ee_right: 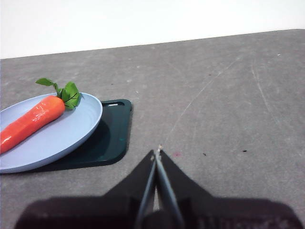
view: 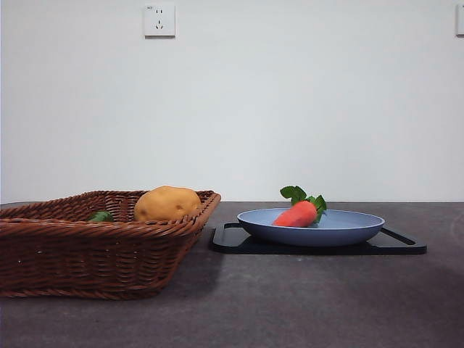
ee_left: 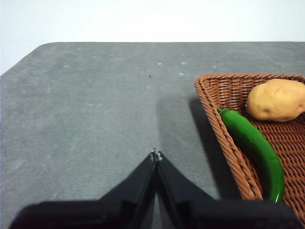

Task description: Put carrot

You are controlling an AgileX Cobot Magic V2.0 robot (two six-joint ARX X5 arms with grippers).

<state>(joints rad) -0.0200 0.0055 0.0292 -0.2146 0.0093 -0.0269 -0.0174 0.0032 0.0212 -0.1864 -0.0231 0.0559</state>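
On the blue plate (view: pixel 341 230), carrot (view: pixel 296 214) lying, left gripper (ee_left: pixel 156 155) and right gripper (ee_right: pixel 157 153) jaws closed, empty, no legible writing.

Orange-red carrot (view: pixel 296 214) – green leafy tuft, lying on its side – in blue plate (view: pixel 348 230)

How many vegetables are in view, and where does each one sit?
3. The carrot lies on the blue plate; the potato and the green pepper lie in the wicker basket. The basket wall may hide more.
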